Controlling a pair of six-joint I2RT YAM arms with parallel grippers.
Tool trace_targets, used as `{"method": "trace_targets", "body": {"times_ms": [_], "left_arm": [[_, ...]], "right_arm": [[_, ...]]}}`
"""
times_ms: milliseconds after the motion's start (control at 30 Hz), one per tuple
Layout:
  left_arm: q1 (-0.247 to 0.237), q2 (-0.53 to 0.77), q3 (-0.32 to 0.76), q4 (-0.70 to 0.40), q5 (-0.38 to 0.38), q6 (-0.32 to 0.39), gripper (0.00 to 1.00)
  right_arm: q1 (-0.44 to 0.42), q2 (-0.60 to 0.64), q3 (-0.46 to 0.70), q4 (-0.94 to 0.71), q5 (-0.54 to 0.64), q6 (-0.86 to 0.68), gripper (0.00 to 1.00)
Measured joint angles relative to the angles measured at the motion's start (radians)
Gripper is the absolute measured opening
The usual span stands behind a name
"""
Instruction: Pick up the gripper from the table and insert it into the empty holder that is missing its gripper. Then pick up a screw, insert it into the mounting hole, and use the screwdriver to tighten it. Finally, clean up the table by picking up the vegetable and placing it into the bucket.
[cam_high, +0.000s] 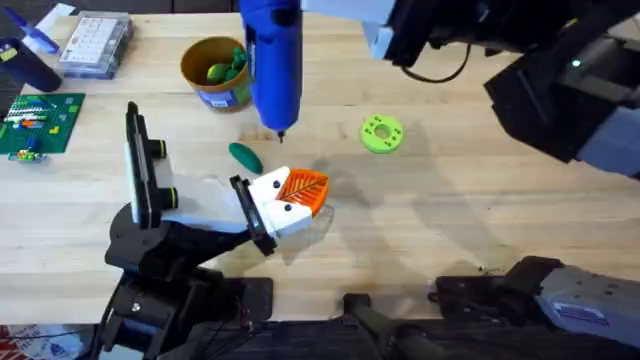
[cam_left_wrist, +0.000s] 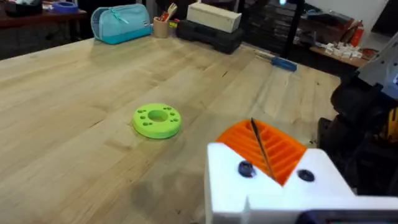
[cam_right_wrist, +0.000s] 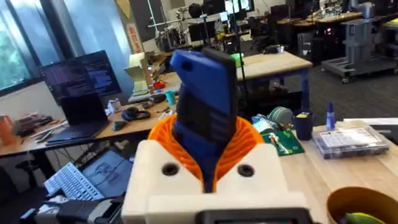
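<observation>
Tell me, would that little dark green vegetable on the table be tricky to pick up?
Probably a bit. The vegetable looks glossy and smooth, so it may slip between fingers. Its rounded oblong shape suggests it could roll or skid if nudged sideways on the bare table. It is small and looks like a toy, so likely light and rigid.

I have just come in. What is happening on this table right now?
The right end effector grips the blue screwdriver and holds it tip down above the table. The orange gripper already sits in the white holder, and in the left wrist view its fingers appear shut. The dark green vegetable lies on the table, not yet in the bucket.
</observation>
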Motion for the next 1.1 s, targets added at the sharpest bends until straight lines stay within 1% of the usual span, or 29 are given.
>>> {"method": "trace_targets", "body": {"times_ms": [167,400,533,567,733,933,1100], "left_arm": [[0.000,0.000,0.000,0.000,0.000,0.000,0.020],[0.000,0.000,0.000,0.000,0.000,0.000,0.020],[0.000,0.000,0.000,0.000,0.000,0.000,0.020],[0.000,0.000,0.000,0.000,0.000,0.000,0.020],[0.000,0.000,0.000,0.000,0.000,0.000,0.020],[0.000,0.000,0.000,0.000,0.000,0.000,0.020],[0.000,0.000,0.000,0.000,0.000,0.000,0.020]], "right_arm": [[0.016,0.015,-0.001,-0.001,0.000,-0.008,0.045],[0.018,0.017,-0.014,0.002,0.000,-0.024,0.045],[0.018,0.017,-0.046,0.008,0.001,-0.031,0.045],[0.018,0.017,-0.076,0.031,0.002,-0.032,0.045],[0.022,0.017,-0.104,0.053,0.015,-0.034,0.045],[0.058,0.017,-0.131,0.061,0.062,-0.035,0.045],[0.087,0.017,-0.146,0.060,0.086,-0.068,0.045]]}}
